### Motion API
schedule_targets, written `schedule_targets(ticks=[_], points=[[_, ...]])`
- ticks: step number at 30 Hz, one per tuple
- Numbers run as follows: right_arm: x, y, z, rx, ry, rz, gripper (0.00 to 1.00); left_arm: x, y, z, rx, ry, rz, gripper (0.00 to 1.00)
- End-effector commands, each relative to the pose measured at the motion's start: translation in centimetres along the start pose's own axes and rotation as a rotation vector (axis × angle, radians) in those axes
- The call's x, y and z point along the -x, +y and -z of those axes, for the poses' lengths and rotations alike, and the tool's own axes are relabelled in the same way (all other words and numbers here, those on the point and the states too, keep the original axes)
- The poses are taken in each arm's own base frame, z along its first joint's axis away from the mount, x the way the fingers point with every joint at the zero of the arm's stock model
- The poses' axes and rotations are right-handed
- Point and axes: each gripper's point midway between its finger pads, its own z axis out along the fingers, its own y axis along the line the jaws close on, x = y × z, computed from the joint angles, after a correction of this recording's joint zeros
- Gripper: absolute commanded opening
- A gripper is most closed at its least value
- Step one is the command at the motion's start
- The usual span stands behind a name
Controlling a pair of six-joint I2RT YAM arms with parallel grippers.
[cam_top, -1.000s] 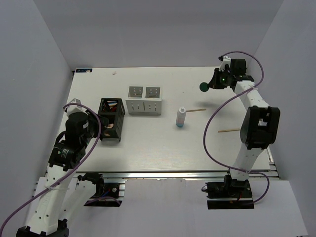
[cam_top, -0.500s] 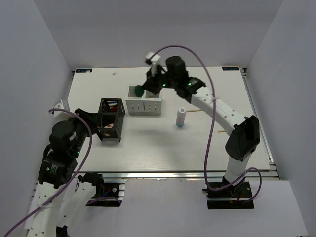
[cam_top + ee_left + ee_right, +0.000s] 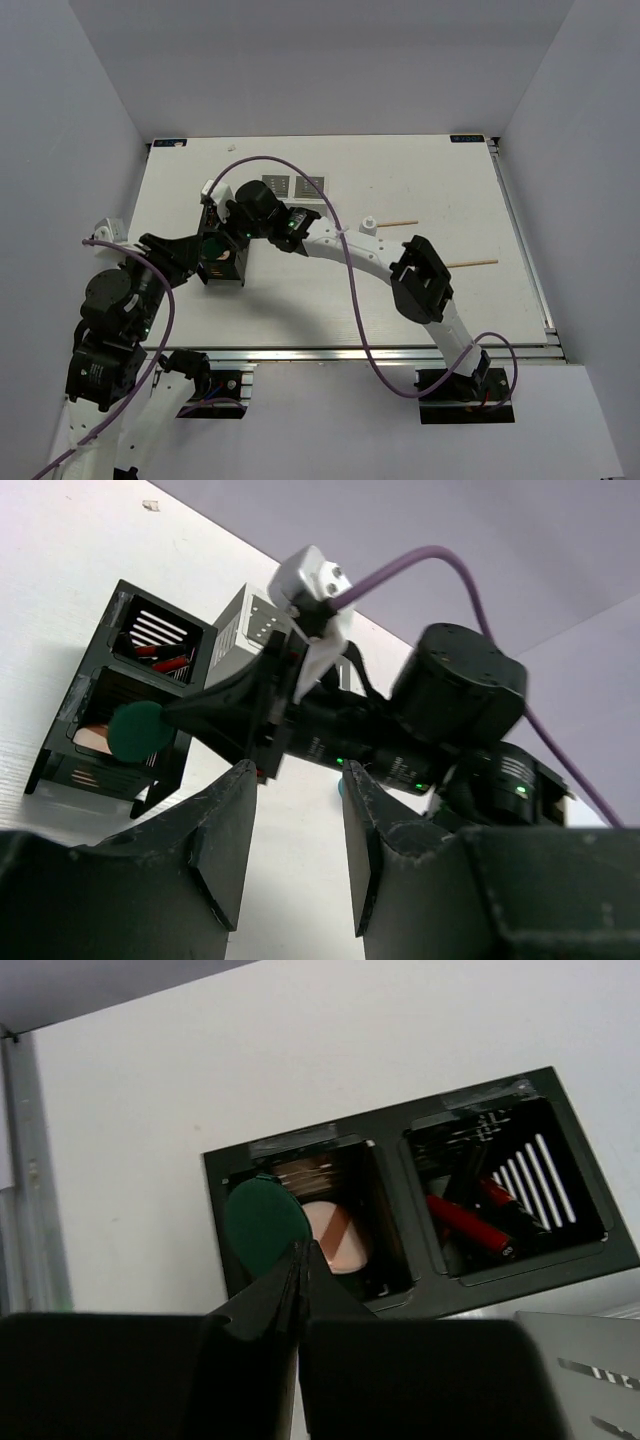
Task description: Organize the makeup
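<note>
Grey walls close in a white table on three sides. The right arm stretches far across the table to the left, while the left arm is drawn up near its own corner. Between them stands the black open-frame holder, and just to the right of it the white two-compartment box shows only partly past the right arm. To the right of the box the top of a white bottle peeks out behind the arm. One thin wooden stick lies just beside it and a second stick lies nearer the right edge; all three are loose on the table. In the holder, slim red tubes fill one compartment and a pink round pad lies in the other. The left tool waits close to the holder's side with its jaws moderately apart and nothing between them. The right tool is pinched tight on the edge of a dark green disc. The disc hangs at the mouth of the pad compartment, over its outer edge; whether it touches the frame I cannot tell. The step in hand appears to be dropping this disc in with the pad. The next move likely calls for shifting it a little toward the compartment's middle, lowering it clear of the frame, then parting the jaws.
</note>
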Motion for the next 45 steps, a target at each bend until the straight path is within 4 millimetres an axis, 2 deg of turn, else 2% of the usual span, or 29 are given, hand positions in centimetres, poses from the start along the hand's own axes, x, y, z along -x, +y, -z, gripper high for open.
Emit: schedule_targets(ticks=[1, 8, 11, 14, 16, 17, 19, 20, 21, 22, 24, 25, 26, 27, 28, 29, 30, 31, 32, 33, 34, 35, 36, 38, 39, 40, 41, 43, 45], points=[[5.6, -2.8, 0.3, -0.126, -0.162, 0.045, 0.0, 0.2, 0.0, 0.6, -0.001, -0.002, -0.009, 0.5], [3.0, -3.5, -1.0, -0.164, -0.11, 0.075, 0.0, -0.4, 0.4, 0.4, 0.003, 0.007, -0.008, 0.51], [2.4, -3.8, -1.2, -0.173, -0.096, 0.091, 0.08, -0.7, 0.2, 0.1, -0.008, 0.016, -0.008, 0.51], [3.7, -2.7, -0.3, -0.125, -0.122, 0.097, 0.21, -0.7, -0.1, -0.2, -0.019, 0.023, -0.01, 0.51], [6.7, -1.1, 1.8, -0.056, -0.174, 0.128, 0.36, -0.8, -0.9, -0.4, -0.055, 0.032, -0.011, 0.52], [8.8, -0.9, 3.6, -0.04, -0.21, 0.151, 0.48, -1.1, -1.1, -0.8, -0.067, 0.05, -0.012, 0.52], [10.0, 0.3, 5.5, 0.051, -0.22, 0.231, 0.6, -2.1, -2.2, -1.6, -0.132, 0.088, -0.011, 0.52], [10.5, -1.0, 6.8, 0.047, -0.228, 0.239, 0.65, -2.8, -2.9, -2.0, -0.171, 0.123, -0.01, 0.52], [11.8, -0.6, 8.9, 0.102, -0.26, 0.257, 0.72, -2.6, -3.9, -2.4, -0.224, 0.117, -0.006, 0.57], [11.7, -3.1, 10.5, 0.078, -0.249, 0.236, 0.75, -3.8, -4.6, -2.7, -0.271, 0.167, 0.004, 0.6], [11.9, -5.0, 13.6, 0.071, -0.258, 0.225, 0.79, -4.2, -5.8, -3.7, -0.328, 0.187, 0.011, 0.66], [11.3, -8.3, 15.7, 0.021, -0.247, 0.201, 0.8, -4.6, -6.3, -3.8, -0.356, 0.211, 0.017, 0.71], [10.0, -9.8, 16.8, 0.007, -0.227, 0.175, 0.82, -5.2, -6.4, -4.2, -0.366, 0.23, 0.019, 0.75], [10.4, -10.5, 19.2, 0.0, -0.243, 0.168, 0.82, -5.4, -6.7, -5.1, -0.382, 0.242, 0.019, 0.77], [9.4, -14.0, 21.9, -0.069, -0.23, 0.127, 0.83, -5.8, -7.0, -5.6, -0.394, 0.259, 0.022, 0.85], [9.6, -14.7, 24.3, -0.095, -0.244, 0.107, 0.84, -5.9, -7.6, -5.9, -0.428, 0.266, 0.021, 0.88], [7.7, -15.6, 25.5, -0.091, -0.223, 0.059, 0.85, -6.3, -7.8, -6.3, -0.436, 0.28, 0.022, 0.9], [6.4, -18.4, 28.4, -0.159, -0.221, 0.018, 0.86, -7.1, -7.8, -7.4, -0.429, 0.308, 0.022, 0.92], [6.0, -18.6, 30.7, -0.185, -0.227, 0.0, 0.87, -7.4, -8.8, -7.6, -0.46, 0.309, 0.013, 0.94], [3.4, -19.1, 31.5, -0.186, -0.2, -0.052, 0.87, -7.9, -9.3, -8.0, -0.462, 0.318, 0.003, 0.94], [1.8, -21.0, 34.2, -0.252, -0.195, -0.093, 0.87, -9.6, -9.6, -9.3, -0.447, 0.357, -0.028, 0.94], [1.0, -20.8, 35.9, -0.278, -0.19, -0.113, 0.86, -12.0, -11.7, -8.6, -0.496, 0.416, -0.061, 0.95], [-1.9, -21.8, 37.6, -0.318, -0.163, -0.171, 0.86, -13.6, -12.1, -10.6, -0.439, 0.424, -0.12, 0.96], [-3.4, -21.1, 40.1, -0.362, -0.163, -0.198, 0.84, -17.9, -14.2, -10.3, -0.451, 0.52, -0.2, 0.96], [-4.4, -21.0, 41.0, -0.378, -0.161, -0.217, 0.84, -18.8, -14.2, -11.4, -0.405, 0.512, -0.238, 0.96], [-6.9, -21.3, 42.5, -0.422, -0.149, -0.263, 0.84, -19.2, -15.4, -11.7, -0.416, 0.502, -0.283, 0.96], [-6.8, -20.6, 43.6, -0.444, -0.157, -0.249, 0.84, -21.9, -15.9, -11.8, -0.414, 0.541, -0.338, 0.96], [-8.8, -20.3, 45.4, -0.488, -0.143, -0.278, 0.85, -22.6, -16.3, -12.9, -0.387, 0.505, -0.412, 0.96], [-9.2, -19.6, 46.6, -0.514, -0.145, -0.271, 0.85, -24.7, -16.3, -13.5, -0.374, 0.521, -0.469, 0.96]])
